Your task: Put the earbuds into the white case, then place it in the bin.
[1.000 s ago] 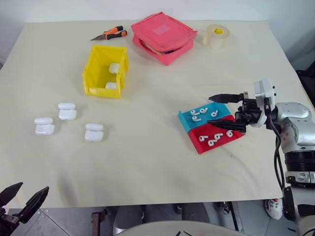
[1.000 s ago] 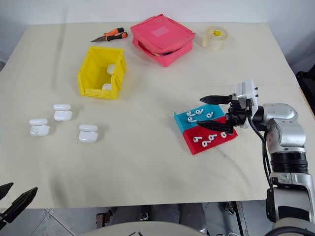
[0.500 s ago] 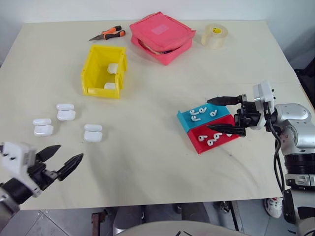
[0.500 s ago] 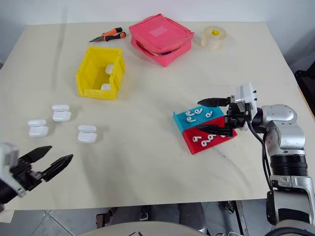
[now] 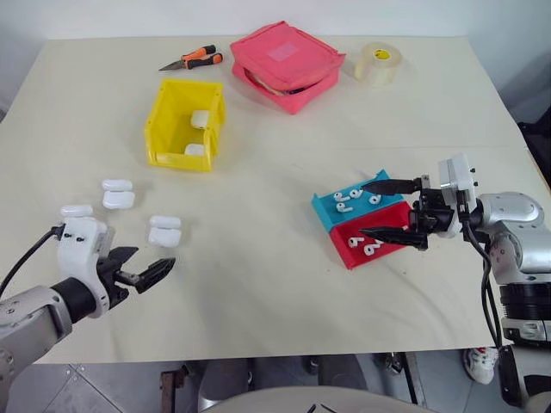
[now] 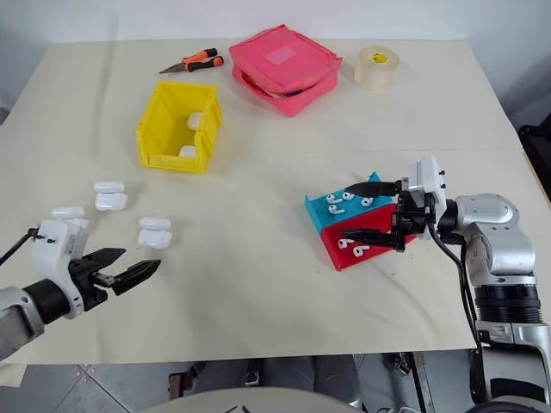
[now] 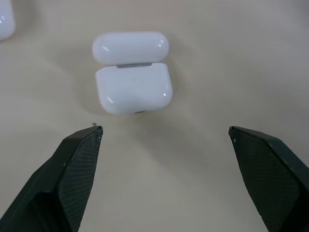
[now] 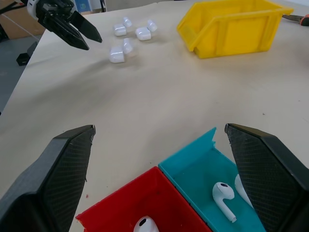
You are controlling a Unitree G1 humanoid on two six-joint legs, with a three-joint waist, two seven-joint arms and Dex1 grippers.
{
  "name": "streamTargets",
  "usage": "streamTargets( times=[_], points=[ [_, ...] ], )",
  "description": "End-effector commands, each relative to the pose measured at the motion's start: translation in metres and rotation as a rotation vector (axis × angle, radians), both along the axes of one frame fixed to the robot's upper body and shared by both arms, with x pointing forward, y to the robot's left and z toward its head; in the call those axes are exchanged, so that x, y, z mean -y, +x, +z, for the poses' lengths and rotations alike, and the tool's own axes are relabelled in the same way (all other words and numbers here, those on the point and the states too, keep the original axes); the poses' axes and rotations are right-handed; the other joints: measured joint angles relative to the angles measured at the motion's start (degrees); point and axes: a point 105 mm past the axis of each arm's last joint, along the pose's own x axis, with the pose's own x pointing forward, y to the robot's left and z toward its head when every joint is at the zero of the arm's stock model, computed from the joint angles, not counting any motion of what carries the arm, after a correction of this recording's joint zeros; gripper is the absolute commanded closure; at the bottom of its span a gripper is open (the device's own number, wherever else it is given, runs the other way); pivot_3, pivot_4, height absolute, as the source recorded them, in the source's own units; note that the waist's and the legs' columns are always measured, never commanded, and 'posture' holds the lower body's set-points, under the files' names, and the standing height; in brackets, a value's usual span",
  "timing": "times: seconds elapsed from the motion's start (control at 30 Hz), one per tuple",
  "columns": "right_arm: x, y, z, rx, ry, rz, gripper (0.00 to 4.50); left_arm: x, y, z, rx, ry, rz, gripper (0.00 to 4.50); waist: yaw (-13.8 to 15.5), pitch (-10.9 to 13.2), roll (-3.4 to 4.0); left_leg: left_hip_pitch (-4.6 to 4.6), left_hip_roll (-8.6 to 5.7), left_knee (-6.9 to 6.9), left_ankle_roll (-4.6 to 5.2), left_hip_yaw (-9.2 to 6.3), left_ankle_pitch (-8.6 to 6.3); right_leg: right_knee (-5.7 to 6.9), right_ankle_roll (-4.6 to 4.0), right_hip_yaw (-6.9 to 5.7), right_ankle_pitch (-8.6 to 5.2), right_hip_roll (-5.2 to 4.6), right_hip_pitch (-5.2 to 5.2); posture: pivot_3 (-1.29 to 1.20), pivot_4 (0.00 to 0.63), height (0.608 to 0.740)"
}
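Note:
Three white cases lie open on the table's left: one (image 5: 117, 195) farthest back, one (image 5: 76, 210) partly behind my left wrist, and the nearest (image 5: 164, 233). My left gripper (image 5: 153, 260) hovers open just short of that nearest case (image 7: 133, 87), its lid flipped back and nothing between the fingers. Earbuds lie in a blue tray (image 5: 349, 200) and a red tray (image 5: 369, 246). My right gripper (image 5: 363, 208) stands open over these trays, one finger above each, holding nothing. The yellow bin (image 5: 176, 159) stands behind the cases with two closed white cases (image 5: 200, 119) inside.
A pink zip pouch (image 5: 287, 64), a roll of tape (image 5: 377, 62) and orange-handled cutters (image 5: 191, 60) lie along the table's far edge. Bare table stretches between the cases and the trays.
My left arm moved in from beyond the table's near edge and swung forward and rightward up to the nearest open case. The right gripper stayed over the trays.

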Motion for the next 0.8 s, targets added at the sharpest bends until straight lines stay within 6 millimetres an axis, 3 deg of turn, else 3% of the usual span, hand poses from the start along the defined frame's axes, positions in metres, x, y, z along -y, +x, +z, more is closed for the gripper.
streamTargets(
  times=[0.03, 0.27, 0.8],
  points=[
    [0.004, -0.003, 0.013, 0.042, -0.004, 0.001, 0.00, 0.003, 0.004, -0.001, -0.040, 0.004, 0.002, 0.04, -0.03, 0.00, 0.00, 0.00, -0.01, 0.00, 0.00, -0.01, 0.00, 0.00, 0.00, 0.00, 0.00, 0.00, 0.01, 0.00, 0.150, 0.740],
    [0.007, -0.004, 0.014, 0.035, -0.014, 0.002, 0.00, -0.008, 0.013, -0.010, -0.182, 0.077, 0.055, 0.04, -0.06, 0.00, 0.00, 0.01, 0.02, 0.00, -0.07, -0.01, 0.04, 0.00, 0.00, 0.01, 0.00, 0.10, 0.00, 0.00, 0.150, 0.740],
    [0.006, -0.013, 0.008, 0.022, -0.009, -0.008, 0.00, -0.007, 0.047, 0.005, -0.292, 0.119, 0.051, 0.04, 0.03, 0.00, 0.00, 0.00, 0.02, -0.02, -0.23, -0.15, 0.13, 0.06, 0.00, 0.00, 0.00, 0.14, 0.00, 0.00, 0.150, 0.740]
  ],
)
